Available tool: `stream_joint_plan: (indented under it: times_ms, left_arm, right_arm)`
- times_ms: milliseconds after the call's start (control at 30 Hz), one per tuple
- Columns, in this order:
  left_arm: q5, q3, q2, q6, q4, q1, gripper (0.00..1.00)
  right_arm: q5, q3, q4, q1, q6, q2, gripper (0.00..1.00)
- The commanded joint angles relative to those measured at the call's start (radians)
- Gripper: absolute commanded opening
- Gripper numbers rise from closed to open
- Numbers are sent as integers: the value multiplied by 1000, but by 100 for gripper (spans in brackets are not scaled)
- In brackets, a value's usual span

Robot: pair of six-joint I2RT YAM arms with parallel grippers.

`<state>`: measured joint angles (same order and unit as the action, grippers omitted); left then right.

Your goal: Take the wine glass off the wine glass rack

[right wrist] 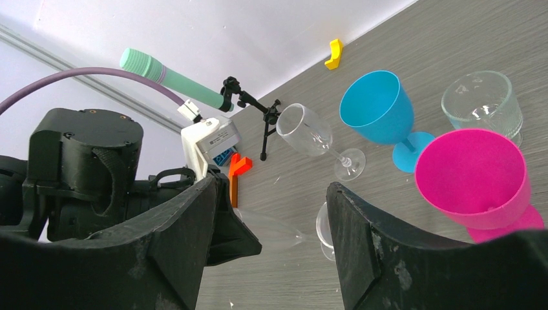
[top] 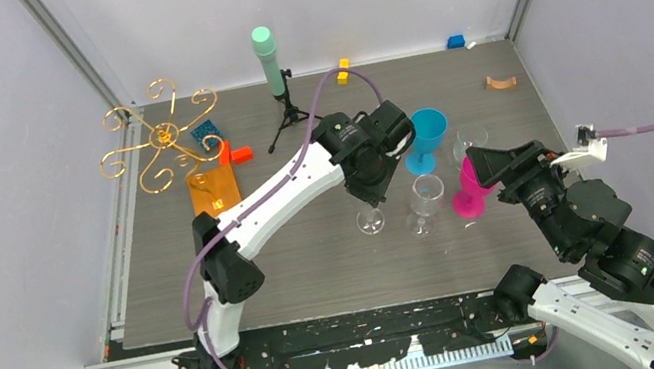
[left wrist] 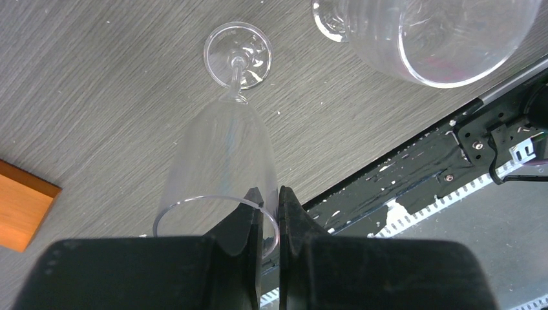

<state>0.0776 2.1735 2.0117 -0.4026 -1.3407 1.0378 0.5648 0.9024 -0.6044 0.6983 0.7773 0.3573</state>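
Note:
The wine glass rack (top: 162,137), gold wire scrolls over an orange wooden base (top: 214,190), stands at the table's far left; I see no glass on its arms. A clear wine glass (left wrist: 220,161) is mid-table, its foot (left wrist: 238,55) down at the table surface. My left gripper (left wrist: 271,206) is shut on its rim, one finger inside the bowl and one outside. In the top view this gripper (top: 373,181) is right above the glass's foot (top: 370,221). My right gripper (right wrist: 271,213) is open and holds nothing, beside a pink goblet (right wrist: 472,171).
Right of the held glass stand another clear wine glass (top: 425,198), a blue goblet (top: 426,136), the pink goblet (top: 469,195) and a clear tumbler (top: 469,139). A black tripod with a mint-green cylinder (top: 269,63) stands at the back. Small orange (top: 236,153) and yellow (top: 343,71) pieces lie near it.

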Motion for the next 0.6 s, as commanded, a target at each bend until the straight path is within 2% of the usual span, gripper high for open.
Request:
stream_joint_plan:
  times_ms: [0,300,367,567]
  left_arm:
    - [-13,44,4,23,-23,-1,6]
    - [13,132,1,56,-37,-1,36]
    - [24,173,-4,65,-41,-1,46]
    - [34,201,-68,84,-15,-2,65]
  right_arm:
    - [35,0,7,1,18,-18,68]
    - [61,4,-14,1,34,-31,68]
    - [63,8,-19,1,34,-33,68]
    - [68,22,-34,1,28,-38,68]
